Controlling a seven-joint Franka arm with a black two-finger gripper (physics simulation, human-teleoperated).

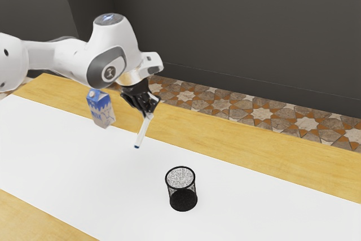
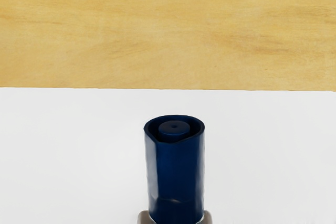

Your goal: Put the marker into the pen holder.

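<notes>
set back beside the arm (image 1: 107, 63), the exterior view looked down across the counter (image 1: 237, 145) past its far edge; the wrist view faced it close-up; both shared the marker (image 1: 143, 131) and white covering (image 1: 254, 207).

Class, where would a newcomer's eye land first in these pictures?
Probably on the big white arm, reaching in from the exterior view's left, its end effector holding a tilted marker. Next, perhaps, the black mesh pen holder on the white runner; in the wrist view, the marker's dark blue end.
</notes>
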